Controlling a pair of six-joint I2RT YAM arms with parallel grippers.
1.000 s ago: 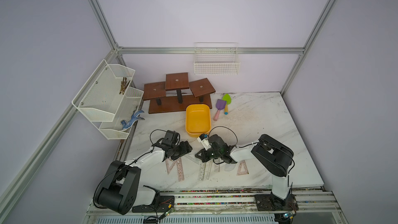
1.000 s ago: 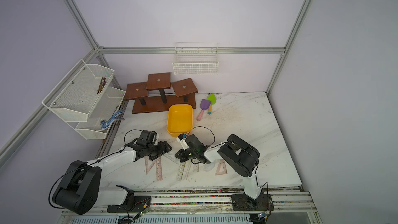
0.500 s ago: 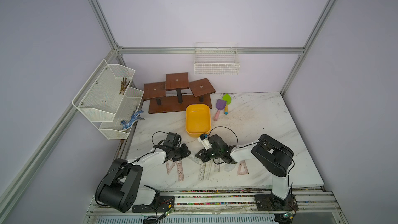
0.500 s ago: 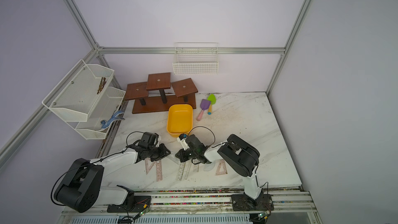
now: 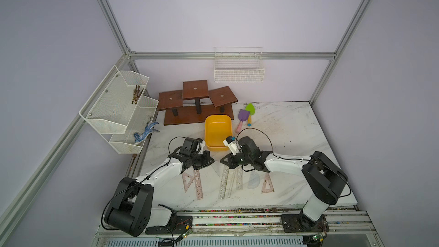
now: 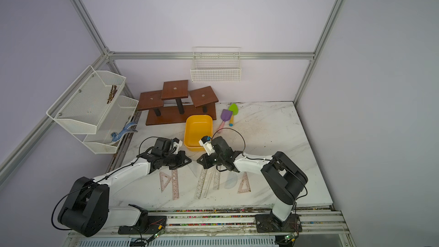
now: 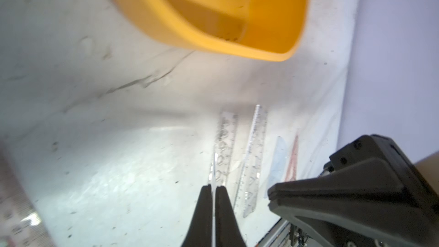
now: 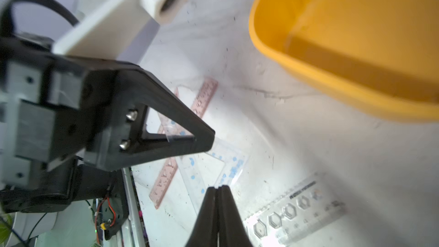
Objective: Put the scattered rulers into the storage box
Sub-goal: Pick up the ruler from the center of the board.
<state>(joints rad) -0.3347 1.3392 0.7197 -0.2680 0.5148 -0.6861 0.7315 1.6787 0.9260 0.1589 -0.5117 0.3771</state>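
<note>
White marble bench (image 5: 297, 139) has open room on its right. Shallow yellow plastic storage box (image 5: 218, 127) runs front-to-back, as do 4 straight see-through plastic rulers (image 5: 224, 181) nearer the front edge. Left hand (image 7: 214, 187) clenches a clear triangular plastic set square (image 8: 213, 162), seen edge-on only in the left wrist view; right hand (image 8: 217, 187) is closed at its corner
</note>
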